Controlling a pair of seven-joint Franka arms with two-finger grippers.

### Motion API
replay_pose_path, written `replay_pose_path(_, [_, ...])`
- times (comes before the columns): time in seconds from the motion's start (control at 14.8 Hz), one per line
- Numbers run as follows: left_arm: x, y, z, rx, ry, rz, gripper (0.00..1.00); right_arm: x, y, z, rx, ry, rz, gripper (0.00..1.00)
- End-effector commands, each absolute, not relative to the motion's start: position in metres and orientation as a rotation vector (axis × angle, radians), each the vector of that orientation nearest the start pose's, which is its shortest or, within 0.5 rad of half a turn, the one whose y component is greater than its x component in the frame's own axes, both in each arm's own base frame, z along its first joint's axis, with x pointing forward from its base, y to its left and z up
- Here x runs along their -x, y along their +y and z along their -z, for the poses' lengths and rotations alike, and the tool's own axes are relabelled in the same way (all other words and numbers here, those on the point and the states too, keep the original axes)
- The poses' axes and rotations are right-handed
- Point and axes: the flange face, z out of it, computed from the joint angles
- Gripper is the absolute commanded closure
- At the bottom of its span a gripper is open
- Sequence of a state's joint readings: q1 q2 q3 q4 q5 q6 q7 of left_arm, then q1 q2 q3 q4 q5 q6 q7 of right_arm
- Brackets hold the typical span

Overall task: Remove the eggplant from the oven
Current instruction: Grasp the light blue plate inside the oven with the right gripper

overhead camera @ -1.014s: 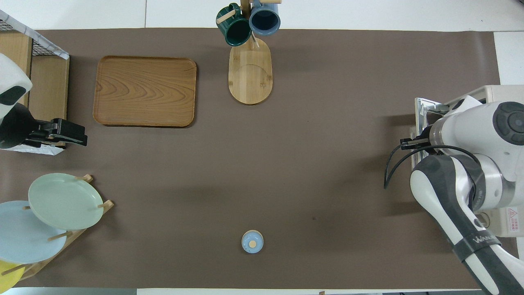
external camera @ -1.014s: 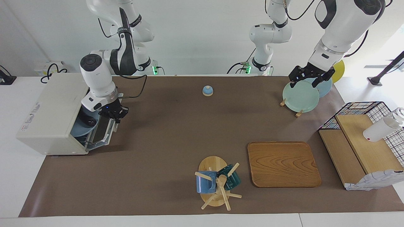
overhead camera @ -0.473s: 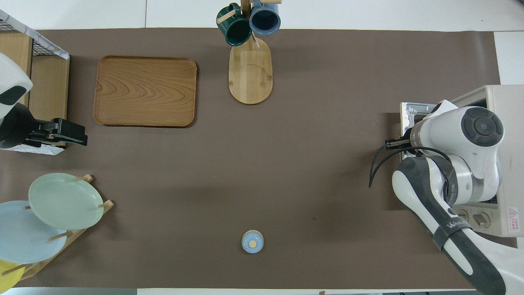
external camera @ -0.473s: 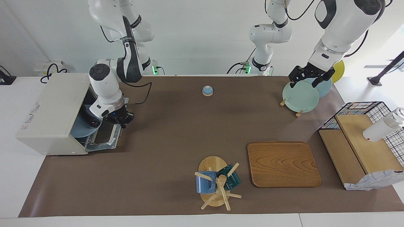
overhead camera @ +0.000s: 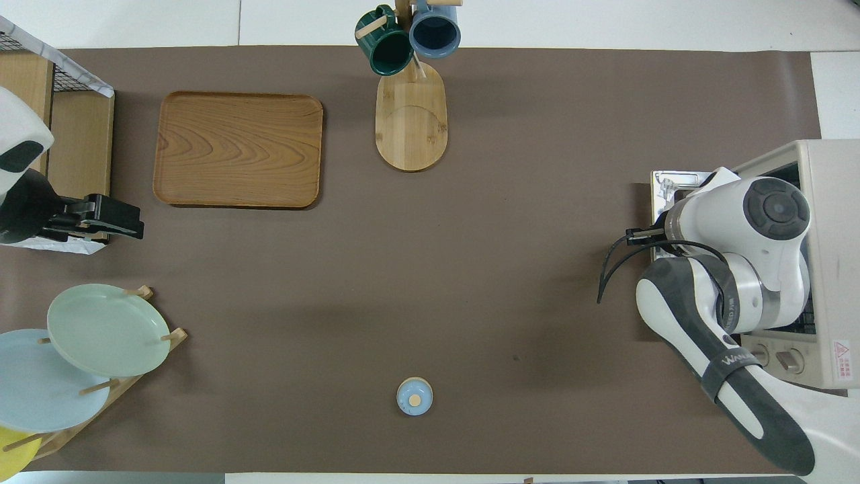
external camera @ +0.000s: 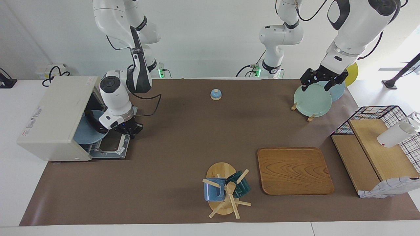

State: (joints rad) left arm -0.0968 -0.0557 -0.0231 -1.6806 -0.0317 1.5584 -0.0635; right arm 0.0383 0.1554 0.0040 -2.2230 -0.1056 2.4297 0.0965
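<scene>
The toaster oven (external camera: 54,114) sits at the right arm's end of the bench (external camera: 170,141), its drop-down door (external camera: 110,147) lowered flat onto the brown mat in front of it. Inside the open cavity a blue plate (external camera: 86,130) shows, and on it lies a dark, slightly curved shape that reads as the eggplant (external camera: 93,121), partly hidden by the right arm's wrist. The right gripper (external camera: 130,129) is low at the outer edge of the open door, by the handle; its jaws point downward there, and whether they are parted or closed on the handle cannot be told. The left gripper (external camera: 323,80) waits raised over the gap between the plate rack and the wooden tray at the left arm's end of the bench, its jaws spread apart and holding nothing. A small blue bell (external camera: 216,94) rests near the robots at mid-bench. A mug tree (external camera: 226,191) with a blue and a green mug stands beside the wooden tray (external camera: 294,170).
</scene>
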Motion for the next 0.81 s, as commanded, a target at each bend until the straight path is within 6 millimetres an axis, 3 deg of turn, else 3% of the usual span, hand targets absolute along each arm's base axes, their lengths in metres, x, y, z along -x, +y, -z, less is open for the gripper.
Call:
replay_pose_path(0.0, [-0.528,-0.062,-0.607,3.168,0.081,-0.084,0.0,-0.552,0.023,-0.313,3.221,-0.014,0.123,1.0])
replay_pose_path(0.14, [-0.529,-0.063,-0.606,3.168,0.081,-0.082,0.0,-0.553,0.025,-0.315,3.22,-0.021,0.125,1.0])
replay_pose_path(0.34, [-0.528,-0.063,-0.607,3.168,0.081,-0.077,0.0,-0.565,0.057,-0.342,3.196,-0.038,0.11,1.0])
replay_pose_path(0.54, [-0.53,-0.063,-0.607,3.169,0.088,-0.065,0.0,-0.57,0.045,-0.392,3.216,-0.014,0.01,1.0])
replay_pose_path(0.68, [-0.53,-0.063,-0.607,3.169,0.088,-0.065,0.0,-0.567,0.042,-0.394,3.221,0.008,-0.031,1.0])
replay_pose_path(0.74, [-0.53,-0.063,-0.607,3.169,0.088,-0.067,0.0,-0.566,0.036,-0.397,3.226,0.017,-0.051,0.94])
